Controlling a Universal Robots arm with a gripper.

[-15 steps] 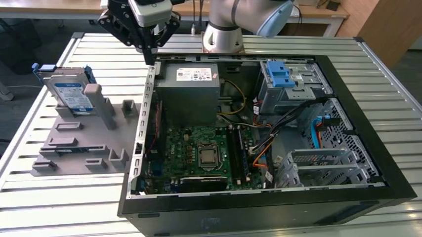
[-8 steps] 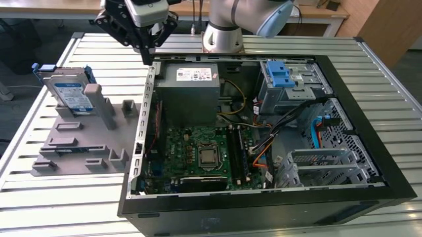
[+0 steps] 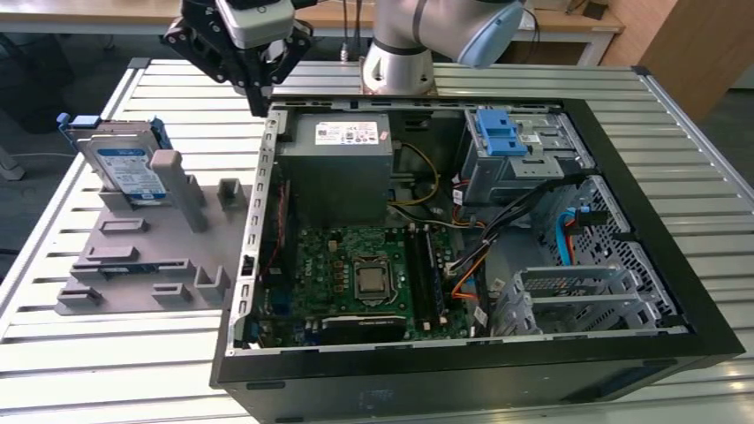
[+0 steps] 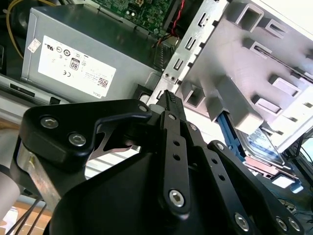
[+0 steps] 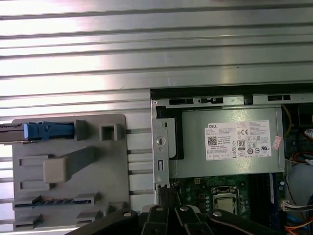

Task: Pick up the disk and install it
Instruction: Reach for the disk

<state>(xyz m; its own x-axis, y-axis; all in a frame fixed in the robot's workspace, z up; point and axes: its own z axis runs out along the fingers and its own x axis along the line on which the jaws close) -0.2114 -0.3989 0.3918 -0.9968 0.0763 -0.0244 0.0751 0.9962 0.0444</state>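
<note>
Claw (image 3: 257, 104) position: raised above the table (image 3: 130, 362), just beside the corner of the open computer case (image 3: 471, 367) that is nearest the power supply (image 3: 342, 150). The fingers are together and grip nothing. In both wrist views the closed fingertips sit over the case's perforated metal wall next to the power supply's white sticker.

Disk (image 3: 127, 168) location: standing upright on edge in a slot of the grey fixture (image 3: 141, 256), which lies on the table to the exterior view's left of the case. The label faces outward and the blue carrier frames its edges. In the first wrist view the disk (image 5: 46, 130) appears edge-on as a blue strip at the fixture's (image 5: 112, 161) far corner. The second wrist view shows the disk (image 4: 264, 147) behind the fixture's posts. The disk is well apart from the claw and untouched.

Case interior: green motherboard (image 3: 365, 274) in the middle, and a grey drive cage with blue latches (image 3: 513, 146) toward the exterior view's right.
</note>
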